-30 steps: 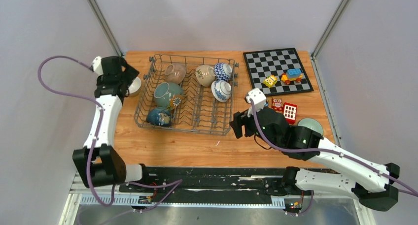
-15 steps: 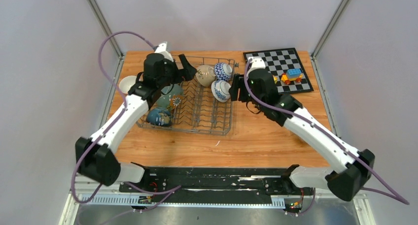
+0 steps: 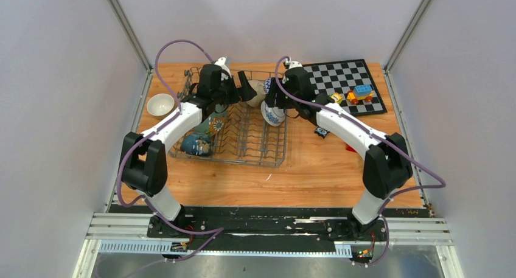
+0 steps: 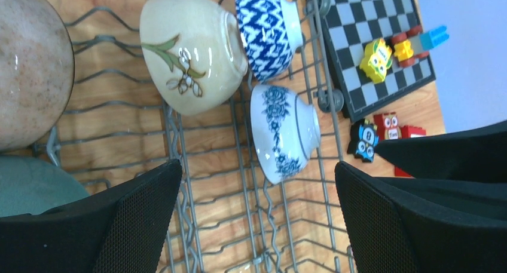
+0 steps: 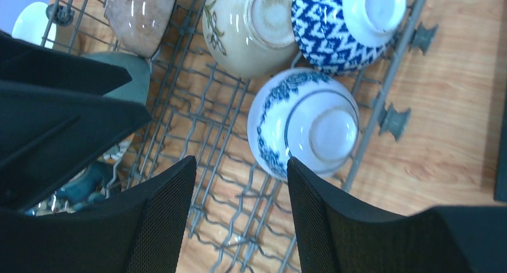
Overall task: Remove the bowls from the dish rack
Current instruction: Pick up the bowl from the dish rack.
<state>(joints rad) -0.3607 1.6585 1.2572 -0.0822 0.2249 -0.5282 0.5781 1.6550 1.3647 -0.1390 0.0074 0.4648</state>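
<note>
Six bowls at least sit in the dish rack (image 3: 251,139), which stands on the wooden table (image 3: 316,174) in the upper middle of the top view, slightly left of centre. At its right end there's a cream bowl (image 4: 191,52) with a leaf sprig, a blue zigzag bowl (image 4: 266,31) touching it, and a flowered white bowl (image 4: 284,132) just beside those, all tipped on their sides. The left end has a pink speckled bowl (image 4: 30,64), a teal bowl (image 4: 27,186) and a dark blue bowl (image 3: 196,145). The left gripper (image 4: 257,222) hovers over the rack's far middle, jaws spread wide around nothing. The right gripper (image 5: 239,219) hangs by the flowered one, jaws apart too, gripping nothing. A plain white bowl (image 3: 160,103) sits outside the rack, upper left. The chessboard (image 3: 342,77) with toy blocks (image 3: 359,94) is upper right.
</note>
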